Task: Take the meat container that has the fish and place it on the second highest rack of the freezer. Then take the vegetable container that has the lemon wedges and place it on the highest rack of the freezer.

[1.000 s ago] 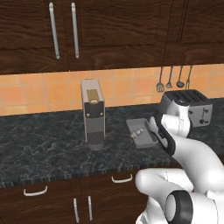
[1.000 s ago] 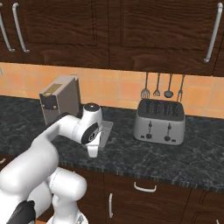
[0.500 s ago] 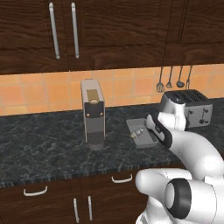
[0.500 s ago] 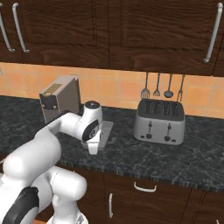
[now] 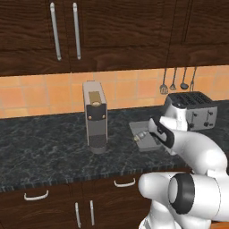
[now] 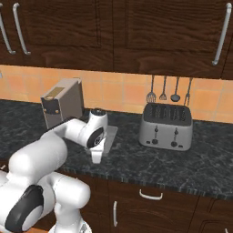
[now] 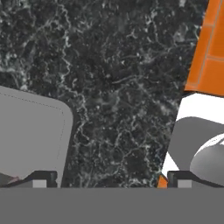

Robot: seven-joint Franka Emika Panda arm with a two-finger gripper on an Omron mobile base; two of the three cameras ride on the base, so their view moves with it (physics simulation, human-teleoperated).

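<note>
A shallow grey tray, the meat container (image 5: 142,134), lies on the dark counter right of the coffee machine. A small pale slim thing in it looks like the fish (image 5: 140,137). The arm covers the tray's right part, and its left part and front edge still show. My gripper (image 6: 96,159) hangs low at the counter's front edge beside the tray. In the hand view the gripper (image 7: 111,180) is open, its tips wide apart, with the tray's rounded corner (image 7: 33,131) near the left tip. Nothing lies between the fingers.
A grey coffee machine (image 5: 95,117) stands left of the tray. A silver toaster (image 6: 166,126) sits to its right, with utensils (image 6: 168,89) hanging on the orange tiled wall behind. Dark cabinets with bar handles run above the speckled counter (image 7: 122,78), with drawers below.
The hand has shifted slightly, sinking a little towards the counter's front edge next to the tray. The tray, coffee machine and toaster have stayed put.
</note>
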